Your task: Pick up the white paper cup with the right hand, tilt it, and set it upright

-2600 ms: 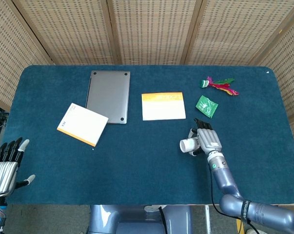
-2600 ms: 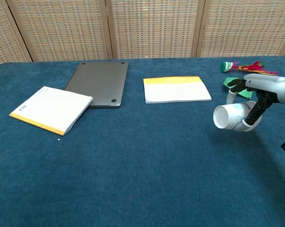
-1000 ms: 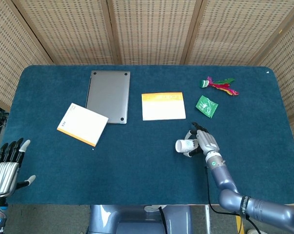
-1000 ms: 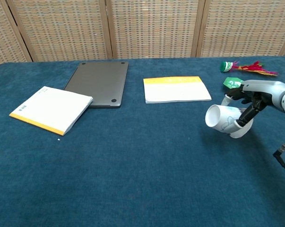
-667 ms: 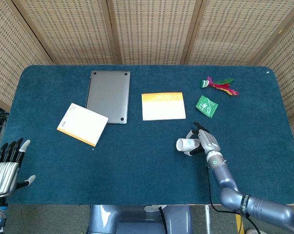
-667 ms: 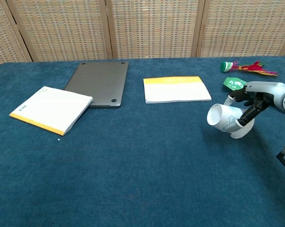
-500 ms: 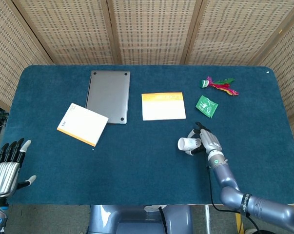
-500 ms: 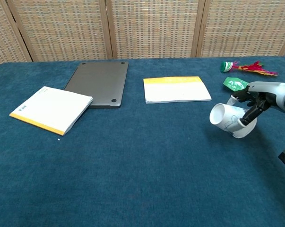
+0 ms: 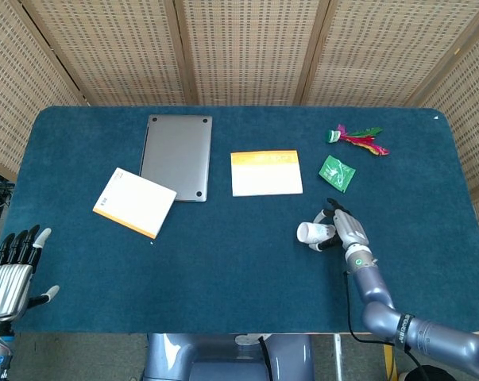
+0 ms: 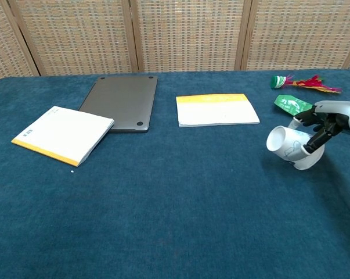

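Toward the right side of the blue table [image 9: 223, 262], the right hand [image 9: 344, 230] holds the white paper cup [image 10: 286, 144] tipped on its side, base facing the table's left, fingers wrapped around the body near its mouth. The cup appears lifted just off the cloth, though contact underneath is hard to judge.

The tilt looks done, so the step in hand is probably bringing the cup back upright. That calls for a slow roll of the wrist until the base faces flat down, a light grip so the thin wall does not crush, and a release only once the base sits fully on the cloth.

Bare cloth lies in front of and left of the cup. A green packet [image 10: 289, 104] lies near behind it, a yellow-topped booklet [image 9: 266, 172] further left, and a feathered toy [image 9: 357, 138] beyond. The near table edge is not far. The left hand [image 9: 10, 273] waits off the left corner, fingers apart, holding nothing.
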Action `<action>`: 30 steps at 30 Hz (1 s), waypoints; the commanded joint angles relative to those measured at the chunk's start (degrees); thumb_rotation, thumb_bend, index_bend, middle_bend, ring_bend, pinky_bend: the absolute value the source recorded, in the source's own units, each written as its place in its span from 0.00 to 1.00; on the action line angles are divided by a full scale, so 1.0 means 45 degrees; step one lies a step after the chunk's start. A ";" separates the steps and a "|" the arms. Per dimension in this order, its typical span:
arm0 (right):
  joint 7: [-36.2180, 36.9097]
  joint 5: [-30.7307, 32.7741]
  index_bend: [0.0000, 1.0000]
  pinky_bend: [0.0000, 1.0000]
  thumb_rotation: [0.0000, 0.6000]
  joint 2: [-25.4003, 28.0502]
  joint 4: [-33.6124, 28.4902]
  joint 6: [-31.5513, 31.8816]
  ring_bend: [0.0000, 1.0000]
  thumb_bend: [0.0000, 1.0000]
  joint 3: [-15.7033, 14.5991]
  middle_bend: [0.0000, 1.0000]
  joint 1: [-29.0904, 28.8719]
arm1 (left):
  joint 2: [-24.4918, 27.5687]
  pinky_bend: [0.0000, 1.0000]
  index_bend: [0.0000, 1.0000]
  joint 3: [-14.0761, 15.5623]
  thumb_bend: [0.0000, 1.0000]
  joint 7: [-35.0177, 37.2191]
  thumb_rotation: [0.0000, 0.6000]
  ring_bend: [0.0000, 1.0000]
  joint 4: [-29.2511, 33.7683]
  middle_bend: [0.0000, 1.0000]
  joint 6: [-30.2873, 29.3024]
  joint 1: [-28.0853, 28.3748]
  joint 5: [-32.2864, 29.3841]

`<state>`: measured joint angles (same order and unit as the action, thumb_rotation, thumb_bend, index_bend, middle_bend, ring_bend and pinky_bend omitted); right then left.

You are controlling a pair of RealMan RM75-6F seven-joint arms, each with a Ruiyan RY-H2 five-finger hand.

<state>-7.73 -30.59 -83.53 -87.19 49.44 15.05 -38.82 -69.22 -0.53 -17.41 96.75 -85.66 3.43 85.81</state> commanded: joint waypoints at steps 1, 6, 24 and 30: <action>0.0133 0.0024 0.46 0.00 1.00 0.0047 0.0008 -0.0080 0.00 0.24 0.0050 0.00 0.0032 | -0.0013 0.00 0.00 0.0008 0.11 -0.0026 1.00 0.00 -0.0006 0.00 0.0021 0.0004 -0.0008; 0.1249 0.0153 0.48 0.00 1.00 0.0209 -0.0299 -0.0666 0.00 0.24 0.0558 0.00 0.0254 | -0.0027 0.00 0.00 -0.0005 0.11 -0.0010 1.00 0.00 -0.0016 0.00 -0.0015 -0.0010 -0.0017; 0.2672 0.0111 0.49 0.00 1.00 0.0284 0.0079 -0.1583 0.00 0.24 0.0677 0.00 0.0397 | 0.0004 0.00 0.00 -0.0004 0.11 -0.0004 1.00 0.00 0.0004 0.00 0.0000 -0.0011 -0.0030; 0.2719 -0.0045 0.49 0.00 1.00 0.0270 0.0286 -0.1569 0.00 0.24 0.0473 0.00 0.0451 | 0.0002 0.00 0.00 0.0000 0.11 -0.0037 1.00 0.00 0.0031 0.00 -0.0025 -0.0021 -0.0016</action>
<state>4.53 -30.73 -82.33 -85.98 42.36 17.26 -36.82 -69.22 -0.54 -17.57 96.89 -85.77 3.33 85.73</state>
